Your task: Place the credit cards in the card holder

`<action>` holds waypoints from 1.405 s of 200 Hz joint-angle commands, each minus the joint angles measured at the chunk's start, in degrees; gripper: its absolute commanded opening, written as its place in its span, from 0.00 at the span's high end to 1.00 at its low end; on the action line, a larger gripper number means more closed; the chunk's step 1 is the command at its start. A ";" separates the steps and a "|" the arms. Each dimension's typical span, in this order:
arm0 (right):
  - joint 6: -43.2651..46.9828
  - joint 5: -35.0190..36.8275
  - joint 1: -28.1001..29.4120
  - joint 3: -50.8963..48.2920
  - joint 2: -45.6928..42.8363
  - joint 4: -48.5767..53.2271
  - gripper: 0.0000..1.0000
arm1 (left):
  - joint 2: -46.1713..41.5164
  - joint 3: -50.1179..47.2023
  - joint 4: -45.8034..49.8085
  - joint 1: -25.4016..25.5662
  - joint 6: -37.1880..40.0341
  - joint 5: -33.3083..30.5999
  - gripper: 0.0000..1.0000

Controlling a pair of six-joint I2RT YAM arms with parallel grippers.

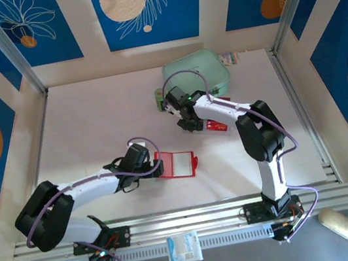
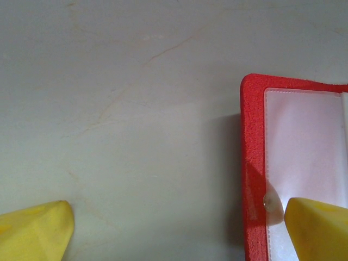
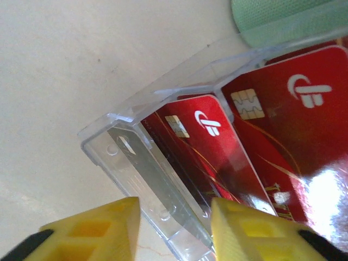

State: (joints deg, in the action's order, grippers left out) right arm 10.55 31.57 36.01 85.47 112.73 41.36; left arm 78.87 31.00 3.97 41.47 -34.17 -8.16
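Left gripper (image 2: 176, 234): its jaws are standing spread wide and gripping nothing. The two yellow fingers (image 2: 35, 231) are sitting far apart, with bare table (image 2: 136, 109) lying between them.

Card holder (image 2: 253, 163): it is lying open and flat on the table, off to the right-hand side of the left jaws. The right-hand finger is hanging over its pale inner pocket (image 2: 304, 141), and the left-hand finger is sitting well apart from it. I cannot tell whether that right finger is touching the pocket.

Snap stud (image 2: 267, 202): it is glinting just to the left of the right-hand finger, at the seam where the red border is meeting the pocket.

Right gripper (image 3: 174, 234): its jaws are standing partly apart, straddling the near corner of a clear tray (image 3: 136, 157). I cannot tell whether they are pinching it or only hanging around it.

Clear tray: its end wall is running straight into the gap between the right jaws. The rest is stretching away ahead of them and to their right.

Credit cards (image 3: 217, 136): red ones with pale logos and gold chips are sitting inside the tray, overlapping one another, ahead of the right-hand finger. The lower end of the nearest card is disappearing behind that finger.

Mint-green pouch (image 3: 283, 19): it is lying beyond the tray, far ahead of the right jaws and to their right.
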 commanded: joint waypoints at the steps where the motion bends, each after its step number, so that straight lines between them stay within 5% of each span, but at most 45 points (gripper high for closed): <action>1: 1.30 0.85 0.29 -0.74 -0.98 -0.08 0.58 | 1.54 -1.21 -1.93 -0.29 -1.34 5.26 0.00; 90: 2.12 -1.41 0.57 -0.81 0.01 -0.14 0.67 | 1.90 -1.31 -2.26 -0.29 -1.42 5.35 0.00; 206: 7.56 -2.36 1.54 -3.52 -4.35 -3.31 0.98 | 2.61 -0.94 -2.55 -0.33 -1.36 5.72 0.00; 281: 5.53 -3.55 5.13 -2.57 -13.33 -4.70 1.00 | 0.08 2.00 0.69 -0.34 -0.88 5.80 0.00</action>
State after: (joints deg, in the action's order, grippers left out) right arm 17.56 30.11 39.53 81.12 103.63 37.06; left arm 78.85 31.31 4.16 41.45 -34.59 -7.88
